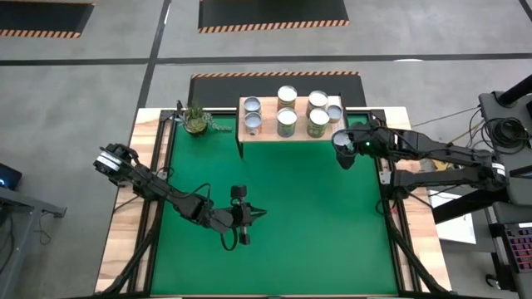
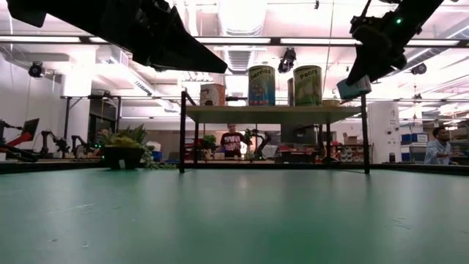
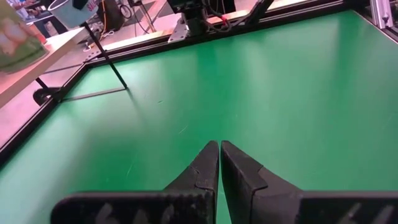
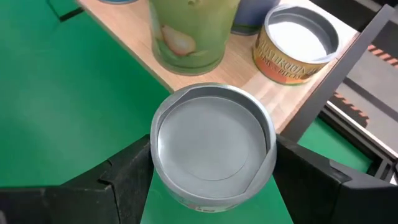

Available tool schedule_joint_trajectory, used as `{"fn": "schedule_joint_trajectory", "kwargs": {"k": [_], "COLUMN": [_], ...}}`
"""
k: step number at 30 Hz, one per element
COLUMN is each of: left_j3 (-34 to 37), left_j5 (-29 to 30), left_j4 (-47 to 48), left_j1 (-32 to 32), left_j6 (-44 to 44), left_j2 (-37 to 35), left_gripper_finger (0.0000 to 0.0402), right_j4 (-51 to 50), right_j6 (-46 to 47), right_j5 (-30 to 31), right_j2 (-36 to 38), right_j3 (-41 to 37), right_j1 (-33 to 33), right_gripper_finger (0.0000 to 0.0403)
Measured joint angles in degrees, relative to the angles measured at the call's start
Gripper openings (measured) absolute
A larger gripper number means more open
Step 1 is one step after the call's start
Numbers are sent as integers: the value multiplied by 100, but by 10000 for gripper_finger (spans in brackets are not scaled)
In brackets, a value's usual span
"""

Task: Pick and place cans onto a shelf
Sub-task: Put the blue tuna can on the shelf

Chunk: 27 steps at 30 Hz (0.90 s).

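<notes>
The shelf (image 1: 283, 131), a light wood plank on thin black legs, stands at the table's far edge with several cans (image 1: 287, 123) upright on it. Its underside (image 2: 271, 114) also shows in the low view. My right gripper (image 1: 343, 152) hangs by the shelf's right near corner, shut on one more can (image 4: 214, 140) with a silver top. That can (image 2: 354, 88) is in the air at about the height of the shelf top. Over the near middle of the green table, my left gripper (image 3: 219, 168) stays shut and holds nothing. My right gripper pinches the can's side wall (image 4: 163, 177) between its two fingers (image 4: 121, 180), one on each opposite side just under the rim. The fingers slant down from the table's right side. The can is lifted clear of table and shelf, its top up and slightly tilted.
A small potted plant (image 1: 197, 120) sits left of the shelf. A green pear can (image 4: 186, 31) and a tan can (image 4: 295, 40) stand near the shelf's right end. Black rails (image 1: 386, 178) run along the table's edges. A person (image 2: 232, 141) stands in the room beyond.
</notes>
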<state>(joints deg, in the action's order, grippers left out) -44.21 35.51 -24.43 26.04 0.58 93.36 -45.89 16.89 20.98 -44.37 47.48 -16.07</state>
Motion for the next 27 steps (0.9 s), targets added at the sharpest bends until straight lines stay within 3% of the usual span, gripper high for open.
{"fn": "schedule_joint_trajectory", "kwargs": {"k": [7,27], "left_j3": [0,0], "left_j5": [0,-2], "left_j4": [0,2], "left_j1": [0,0], "left_j6": [0,0], "left_j2": [0,0], "left_gripper_finger": [0,0], "right_j4": [-24,297], "right_j6": [-41,54], "right_j5": [-264,-296], "right_j2": [-166,-243], "right_j3": [0,2], "right_j1": [-287,-292], "right_gripper_finger": [277,282]}}
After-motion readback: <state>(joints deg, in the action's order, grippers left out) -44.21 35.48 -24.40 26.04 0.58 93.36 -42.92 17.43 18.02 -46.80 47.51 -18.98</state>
